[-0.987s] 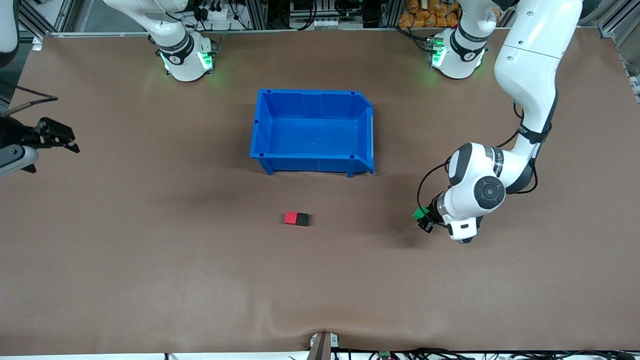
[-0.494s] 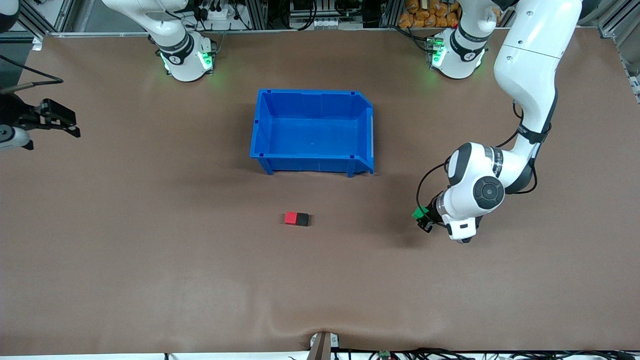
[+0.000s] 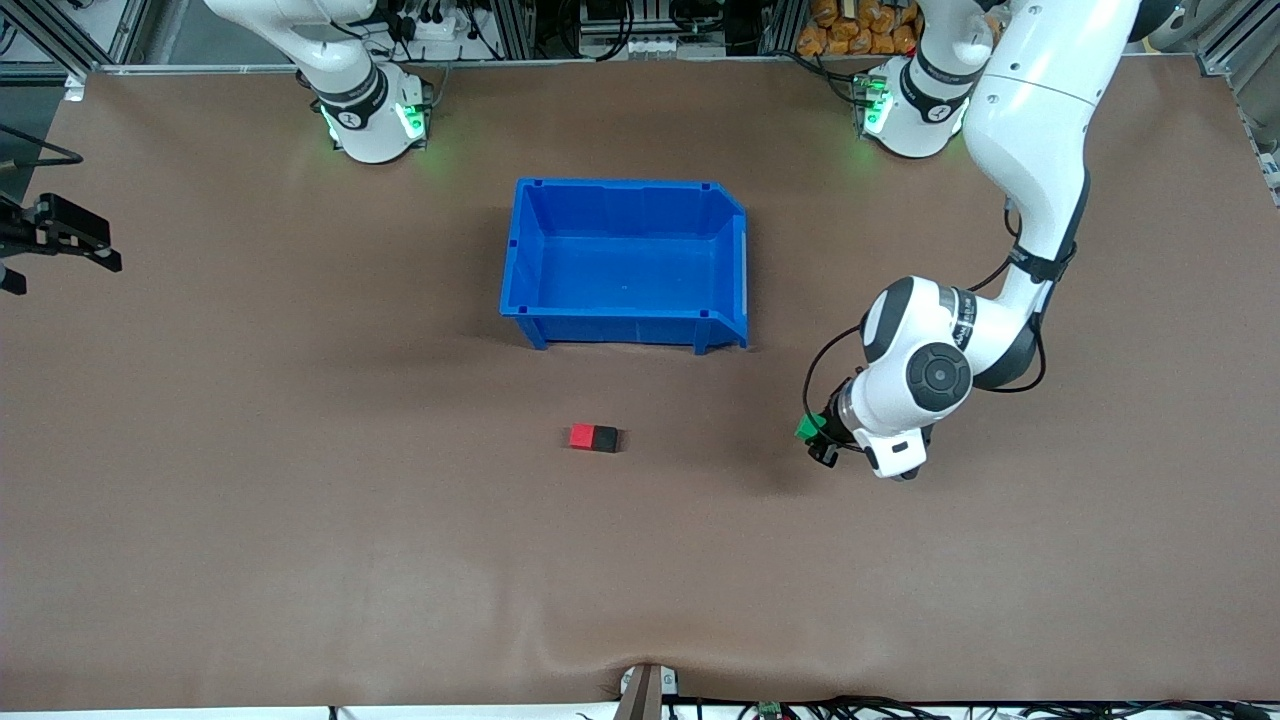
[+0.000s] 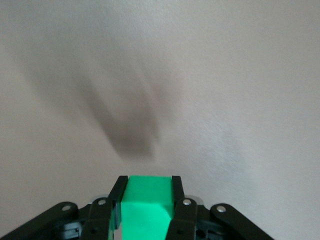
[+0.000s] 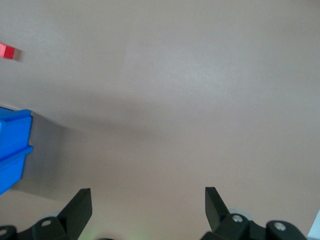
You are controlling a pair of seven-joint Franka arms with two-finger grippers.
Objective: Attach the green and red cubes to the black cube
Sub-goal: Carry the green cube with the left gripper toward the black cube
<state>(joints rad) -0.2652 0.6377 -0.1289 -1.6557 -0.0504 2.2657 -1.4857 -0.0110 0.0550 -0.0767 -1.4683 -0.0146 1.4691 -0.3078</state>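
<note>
Status: the red cube (image 3: 581, 436) and the black cube (image 3: 604, 438) lie side by side on the tabletop (image 3: 300, 520), touching, nearer to the front camera than the blue bin (image 3: 625, 320). The red cube is on the side toward the right arm's end; the black cube's face toward the left arm's end is bare. By this arrangement the red half of the task appears complete.

The green cube (image 3: 808, 427) is clamped between the fingers (image 4: 176, 192) of the left end effector (image 3: 818, 440), which is held in the air over bare tabletop toward the left arm's end, well apart from the joined pair. The left wrist view shows the cube seated squarely between the two fingers, with its shadow on the surface below.

The step in hand is judged to be transport of the green cube to the black cube. The next move calls for lowering to tabletop level and bringing the green cube flush against the bare face of the black cube, aligned squarely, without pushing the pair out of contact.

The right end effector (image 3: 70, 240) waits with its fingers apart and nothing between them, over the right arm's end of the tabletop.
</note>
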